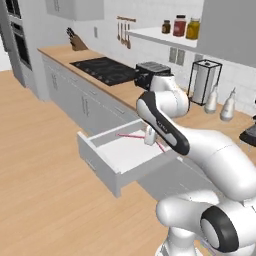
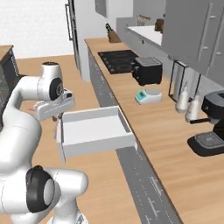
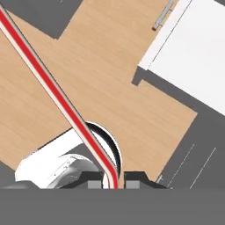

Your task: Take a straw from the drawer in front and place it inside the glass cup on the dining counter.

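My gripper (image 3: 110,182) is shut on the red straw (image 3: 57,94), which runs from between the fingertips out to the far top left of the hand view. The light-grey drawer (image 1: 97,161) stands pulled out, white inside, with its silver handle (image 3: 162,17) facing the floor space. In the right base view the gripper (image 2: 56,117) hangs just outside the drawer's (image 2: 98,146) front, over the wooden floor. From the left base view the gripper (image 1: 149,136) and straw (image 1: 127,135) overlap the drawer. The glass cup is out of view.
The wall counter (image 2: 144,127) behind the drawer carries a stove (image 1: 105,70), a toaster (image 2: 147,70), a small scale (image 2: 148,96), two bottles (image 2: 188,105) and a coffee machine (image 2: 212,127). Open wooden floor (image 1: 40,190) lies left of the drawer.
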Controlling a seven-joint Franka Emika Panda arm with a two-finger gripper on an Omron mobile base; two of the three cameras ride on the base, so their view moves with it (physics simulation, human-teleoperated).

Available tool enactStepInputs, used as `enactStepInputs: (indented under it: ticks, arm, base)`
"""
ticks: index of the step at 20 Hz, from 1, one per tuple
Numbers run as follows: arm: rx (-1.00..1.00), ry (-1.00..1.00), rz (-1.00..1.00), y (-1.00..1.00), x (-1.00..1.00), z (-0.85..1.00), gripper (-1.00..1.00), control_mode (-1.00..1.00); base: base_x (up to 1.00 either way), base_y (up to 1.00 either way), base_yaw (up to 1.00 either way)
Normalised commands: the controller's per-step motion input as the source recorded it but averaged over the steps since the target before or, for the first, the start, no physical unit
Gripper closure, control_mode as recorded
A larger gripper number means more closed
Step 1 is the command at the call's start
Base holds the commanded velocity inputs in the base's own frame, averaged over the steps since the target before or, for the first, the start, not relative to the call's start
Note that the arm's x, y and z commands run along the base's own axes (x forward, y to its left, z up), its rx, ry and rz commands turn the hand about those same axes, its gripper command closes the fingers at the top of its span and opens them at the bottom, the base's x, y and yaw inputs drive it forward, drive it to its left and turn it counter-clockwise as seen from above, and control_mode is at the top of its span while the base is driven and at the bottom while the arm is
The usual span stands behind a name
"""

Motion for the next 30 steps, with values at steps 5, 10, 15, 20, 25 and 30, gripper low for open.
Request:
enactStepInputs:
  ticks: [5, 10, 15, 20, 25, 30]
  arm:
    - [0.00, 0.00, 0.00, 0.00, 0.00, 0.00, 1.00, 1.00]
    - [0.00, 0.00, 0.00, 0.00, 0.00, 0.00, 1.00, 1.00]
    - [0.00, 0.00, 0.00, 0.00, 0.00, 0.00, 1.00, 1.00]
    - [0.00, 0.00, 0.00, 0.00, 0.00, 0.00, 1.00, 1.00]
    - [0.00, 0.00, 0.00, 0.00, 0.00, 0.00, 1.00, 1.00]
    - [0.00, 0.00, 0.00, 0.00, 0.00, 0.00, 1.00, 1.00]
  base:
    - [-0.22, 1.00, 0.37]
    - [0.00, 1.00, 0.25]
    - [0.07, 1.00, 0.05]
    - [0.44, 1.00, -0.04]
    - [0.25, 1.00, -0.03]
    - [-0.49, 1.00, -0.05]
